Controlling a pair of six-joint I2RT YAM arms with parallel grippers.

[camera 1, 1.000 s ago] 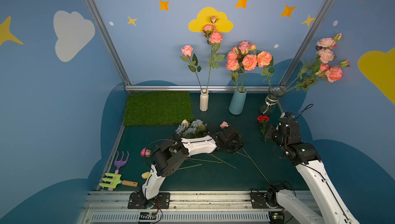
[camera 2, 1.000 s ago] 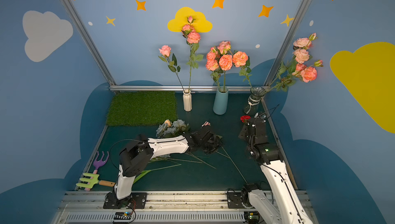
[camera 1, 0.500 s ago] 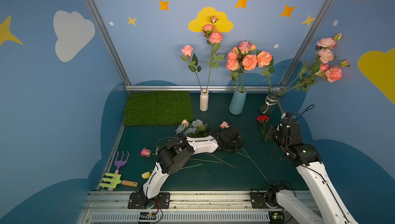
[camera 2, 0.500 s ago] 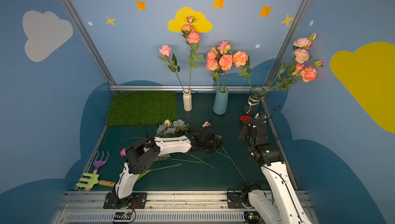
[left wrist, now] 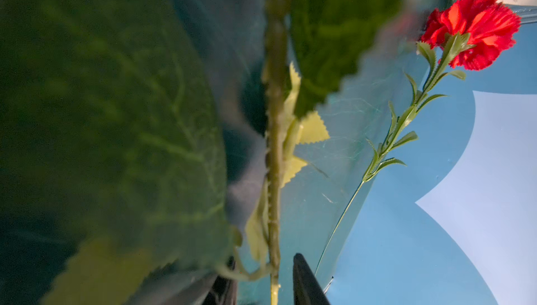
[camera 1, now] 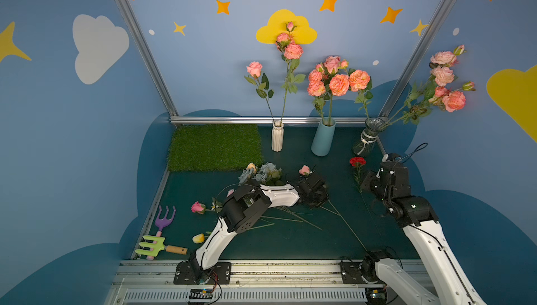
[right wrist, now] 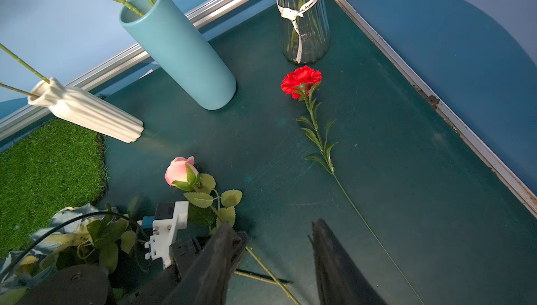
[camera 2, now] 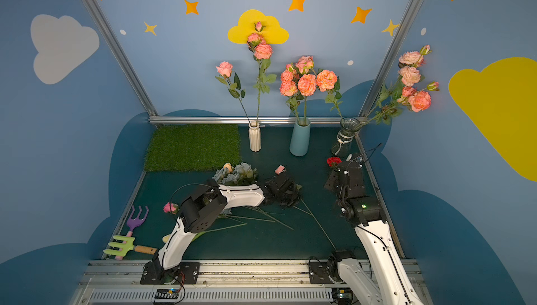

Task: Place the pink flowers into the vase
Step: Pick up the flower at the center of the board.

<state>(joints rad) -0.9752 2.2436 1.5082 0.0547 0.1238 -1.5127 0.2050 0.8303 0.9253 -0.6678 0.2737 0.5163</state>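
dark green table (camera 1: 290, 245) holds grass mat (camera 1: 215, 148), vases (camera 1: 322, 140), loose flowers (camera 1: 198, 207), toy rakes (camera 1: 154, 244).

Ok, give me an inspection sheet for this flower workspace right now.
Surface: dark green floor, loose stems on it.
Job's things: pale pink rose lying by the left gripper; deeper pink rose lying near the left arm; white vase, blue vase and glass vase each holding pink flowers.
Clutter: red carnation, grey-blue roses, yellow tulip, purple rake, green rake, grass mat.
Grippers: left gripper open astride a leafy green stem; right gripper open, empty.
Cables: black cable looped over the left arm; thin black cable by the right arm.
Surroundings: blue walls with clouds and stars.
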